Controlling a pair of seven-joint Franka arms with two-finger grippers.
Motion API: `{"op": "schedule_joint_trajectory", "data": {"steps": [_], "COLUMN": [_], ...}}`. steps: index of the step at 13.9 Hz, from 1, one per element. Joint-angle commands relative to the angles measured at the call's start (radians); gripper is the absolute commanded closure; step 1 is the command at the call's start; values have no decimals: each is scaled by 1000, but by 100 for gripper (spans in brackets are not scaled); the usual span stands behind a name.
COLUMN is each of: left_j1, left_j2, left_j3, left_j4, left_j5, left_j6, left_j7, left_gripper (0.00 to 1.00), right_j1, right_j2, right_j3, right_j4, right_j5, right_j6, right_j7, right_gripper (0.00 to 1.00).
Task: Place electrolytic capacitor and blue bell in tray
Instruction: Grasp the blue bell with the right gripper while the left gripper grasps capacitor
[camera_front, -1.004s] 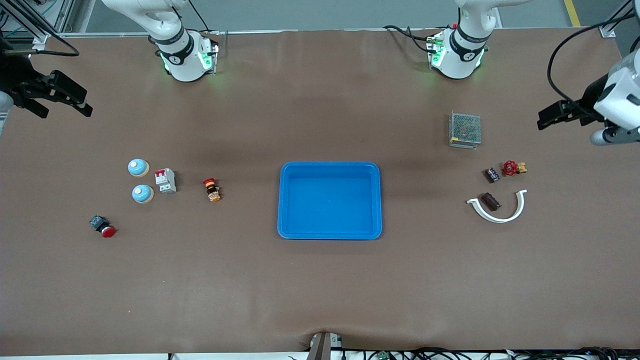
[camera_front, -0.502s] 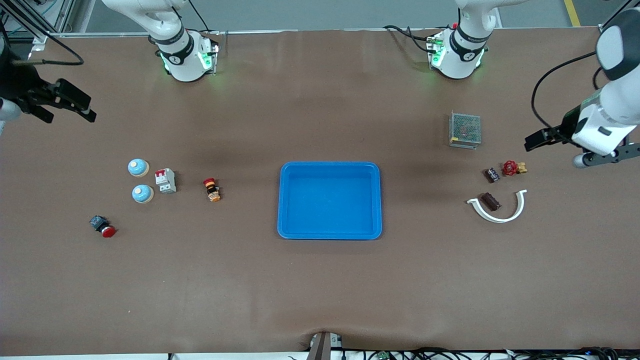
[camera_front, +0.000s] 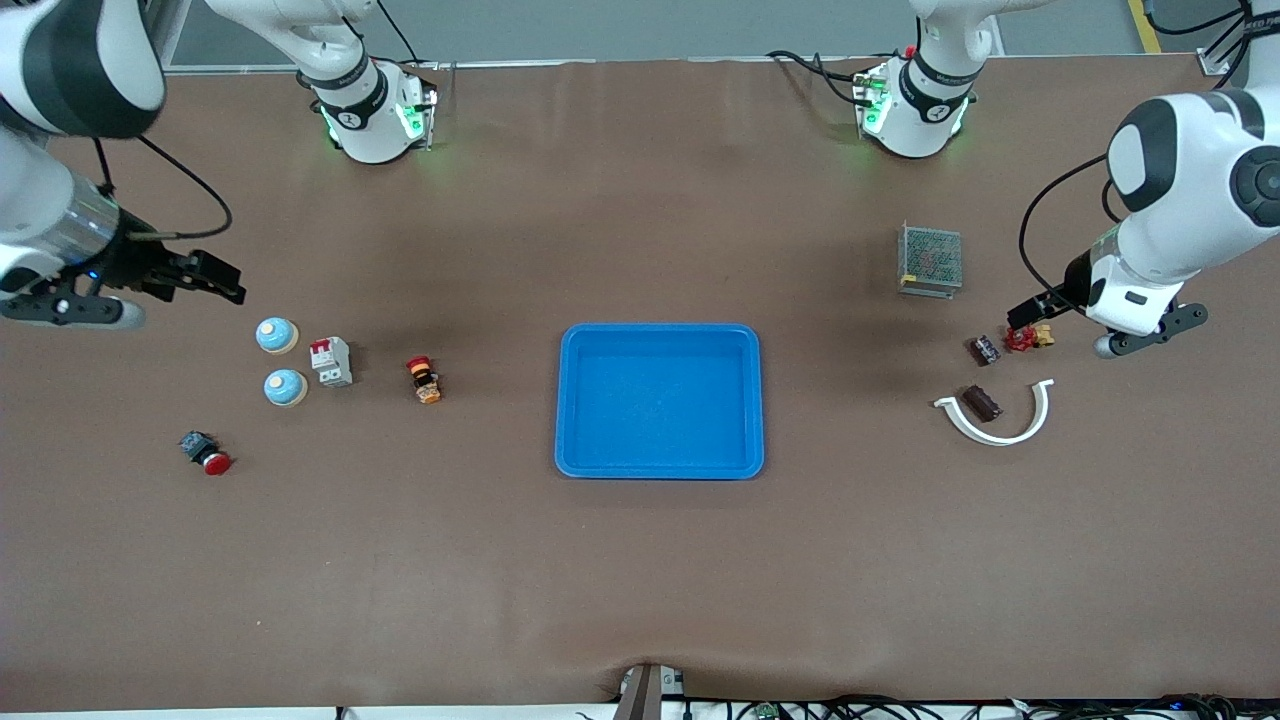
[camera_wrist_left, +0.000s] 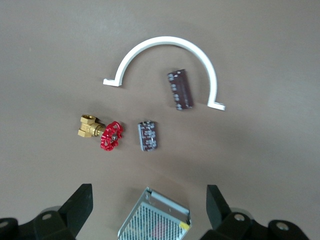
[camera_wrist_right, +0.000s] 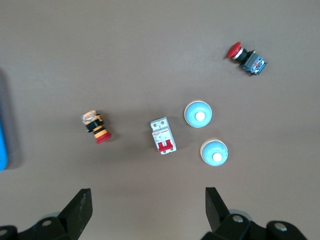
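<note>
The left pincer hangs over the red valve, the right pincer near the blue bells (both spread apart); the tray is empty.

A grey mesh box, brass valve and white curved bracket lie together. A breaker switch and two red push buttons lie apart.

no readable text, capacitor and breaker markings too small

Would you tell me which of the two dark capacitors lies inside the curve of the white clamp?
The longer capacitor, nearer the front camera, lies within the white clamp. The shorter capacitor lies outside, beside the red-handled valve.
</note>
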Motion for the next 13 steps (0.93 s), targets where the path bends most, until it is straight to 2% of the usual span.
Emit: {"op": "schedule_joint_trajectory", "data": {"steps": [1, 2, 4, 7, 9, 13], "left_j1": [38, 41, 41, 38, 38, 35], "left_j2": [69, 88, 129, 160, 183, 238], "left_j3": [-7, -7, -7, -7, -7, -7], "left_j4": [-21, -21, -19, -16, -16, -18], "left_j5": [-19, -20, -23, -39, -39, -39], "left_j6": [72, 86, 118, 140, 160, 203], "left_j7": [-10, -10, -14, -65, -74, -84], "left_gripper": [0, 0, 7, 14, 28, 28], "right_j1": [-14, -25, -32, -32, -63, -166], "right_j2": [17, 40, 66, 75, 91, 137], "right_j3": [6, 8, 6, 6, 6, 8], "right_j4": [-63, -63, -93, -220, -277, -342], "right_j5": [-23, -39, -48, -50, -51, -51], "right_j6": [67, 79, 143, 335, 430, 574], "right_j7": [-11, -11, -13, -13, -65, -241], "right_gripper": [0, 0, 0, 0, 0, 0]}}
